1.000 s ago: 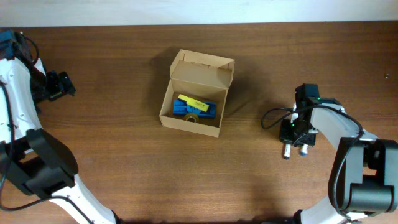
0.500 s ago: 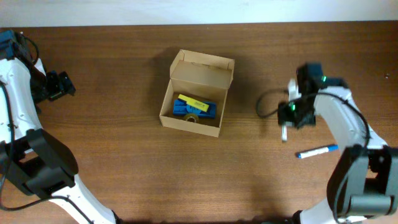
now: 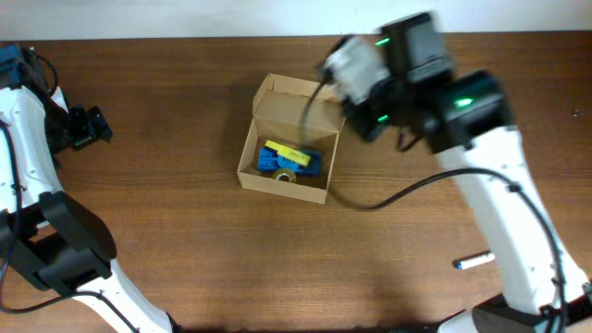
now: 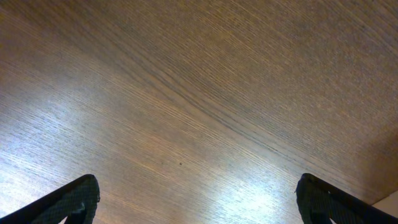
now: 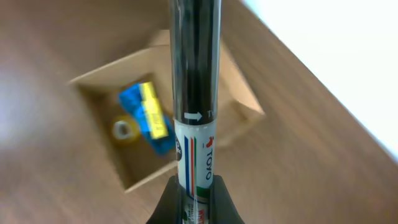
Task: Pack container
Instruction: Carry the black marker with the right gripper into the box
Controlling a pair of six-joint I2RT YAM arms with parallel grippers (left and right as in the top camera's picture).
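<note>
- Setting: robot-manipulation lab bench, not a home or shop.
- Evidence 1: two white-and-black robot arms, i.e. left arm (image 3: 23, 139) & right arm (image 3: 499, 185), flanked one wood-grain table (image 3: 185, 268).
- Evidence 2: exposed black cable (image 3: 375, 207) & green status LEDs (image 3: 460, 104) showed on the right arm.
- Evidence 3: props were few, e.g. cardboard box (image 3: 298, 109) & marker (image 5: 196, 93); plain white wall (image 3: 185, 17) ran behind.

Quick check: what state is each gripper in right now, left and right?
Left gripper: open, holding nothing.
Right gripper: closed on a black marker.
</note>
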